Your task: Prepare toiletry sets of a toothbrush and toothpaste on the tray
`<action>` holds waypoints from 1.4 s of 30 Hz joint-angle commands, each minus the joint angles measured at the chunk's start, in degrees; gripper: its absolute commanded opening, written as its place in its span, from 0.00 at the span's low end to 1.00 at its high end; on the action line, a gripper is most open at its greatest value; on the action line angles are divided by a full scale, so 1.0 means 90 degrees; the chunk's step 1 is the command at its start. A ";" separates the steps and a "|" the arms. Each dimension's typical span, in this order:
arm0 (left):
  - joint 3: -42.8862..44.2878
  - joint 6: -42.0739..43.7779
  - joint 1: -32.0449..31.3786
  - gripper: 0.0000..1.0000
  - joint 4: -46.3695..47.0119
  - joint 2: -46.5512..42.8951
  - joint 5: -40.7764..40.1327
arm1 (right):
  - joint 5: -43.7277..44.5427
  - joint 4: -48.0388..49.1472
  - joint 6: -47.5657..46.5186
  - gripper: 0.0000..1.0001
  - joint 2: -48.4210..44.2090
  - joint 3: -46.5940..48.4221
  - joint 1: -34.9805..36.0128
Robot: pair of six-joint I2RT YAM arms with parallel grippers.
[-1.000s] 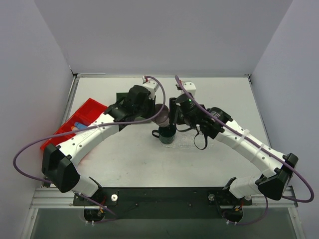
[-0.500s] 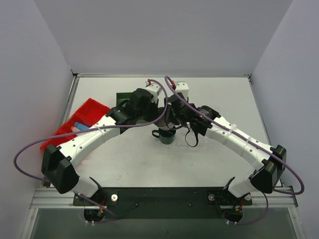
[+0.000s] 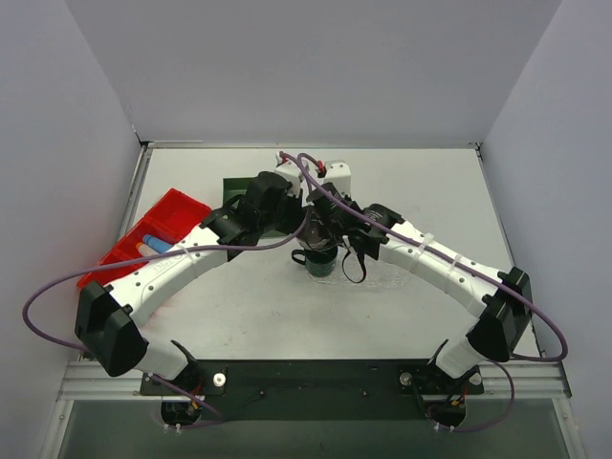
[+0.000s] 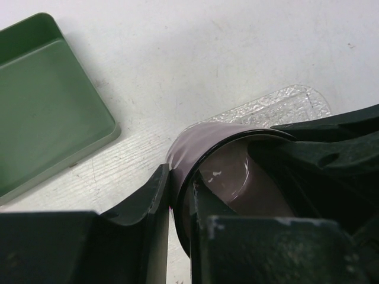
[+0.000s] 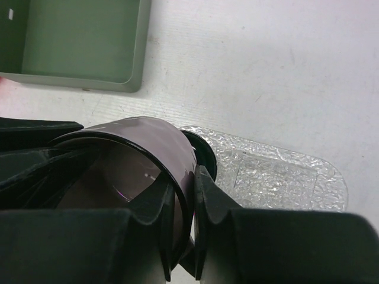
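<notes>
Both arms meet over the middle of the table (image 3: 287, 311), where a plum-coloured cup (image 4: 192, 142) hangs tilted between them. The left gripper (image 4: 177, 189) is clamped on the cup's rim, one finger inside and one against the outer wall. The right gripper (image 5: 183, 195) pinches the opposite side of the rim in the same way, its dark body filling the right of the left wrist view. What shows of the cup's glossy inside looks bare. Just behind the cup in the right wrist view is the rim of a dark green mug (image 3: 320, 263), which stands under the two wrists. The tray (image 5: 278, 177) lies flat on the table beyond the cup. Its near end is hidden by the cup and mug, so whether the mug stands on it or just beside it cannot be told. The dark green box (image 4: 47, 106) sits just behind and to the left of the cup. The red bin (image 3: 164, 212) lies at the left edge, partly hidden by the left arm. In it is a light-blue toothpaste (image 3: 153, 246), too small to make out further.
</notes>
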 commanded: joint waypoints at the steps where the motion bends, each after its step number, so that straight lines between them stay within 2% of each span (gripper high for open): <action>1: -0.0033 -0.0060 0.0008 0.00 0.1013 -0.0434 0.0446 | 0.0137 0.0007 0.0154 0.00 0.0014 0.0141 -0.0057; 8: -0.0072 -0.0138 0.0008 0.00 0.1130 -0.0502 0.0700 | 0.0089 0.0144 0.0174 0.00 -0.0201 0.0014 -0.0126; 11: -0.0092 -0.0157 0.0018 0.17 0.1179 -0.0560 0.0904 | -0.0183 0.0329 0.0077 0.00 -0.0445 -0.0142 -0.0223; 12: -0.0092 -0.0157 0.0047 0.31 0.1208 -0.0570 0.0973 | -0.0272 0.0397 0.0028 0.00 -0.0590 -0.0268 -0.0243; 16: -0.0219 -0.0001 0.0115 0.55 0.1452 -0.0746 0.1178 | -0.0429 0.0623 -0.0216 0.00 -0.0972 -0.0483 -0.0301; 19: -0.0375 0.0048 0.0241 0.64 0.1715 -0.0941 0.1354 | -0.0595 0.0622 -0.0314 0.00 -0.1246 -0.0601 -0.0428; 26: -0.0658 0.0028 0.0671 0.71 0.2078 -0.1263 0.1706 | -0.1307 0.0330 -0.0812 0.00 -0.2153 -0.0952 -0.1130; 32: -0.0785 -0.0177 0.1169 0.72 0.2244 -0.1322 0.1999 | -0.2409 -0.0402 -0.1709 0.00 -0.3120 -0.1323 -0.2468; 36: -0.0698 -0.0167 0.1374 0.72 0.2118 -0.1215 0.1980 | -0.3287 -0.0608 -0.2052 0.00 -0.3726 -0.1995 -0.3600; 37: -0.0678 -0.0167 0.1423 0.72 0.2011 -0.1205 0.1844 | -0.3378 -0.0647 -0.2072 0.00 -0.3804 -0.2152 -0.3970; 42: -0.0649 -0.0099 0.1648 0.72 0.1902 -0.1156 0.1618 | -0.3621 -0.0511 -0.2296 0.00 -0.4078 -0.2876 -0.4773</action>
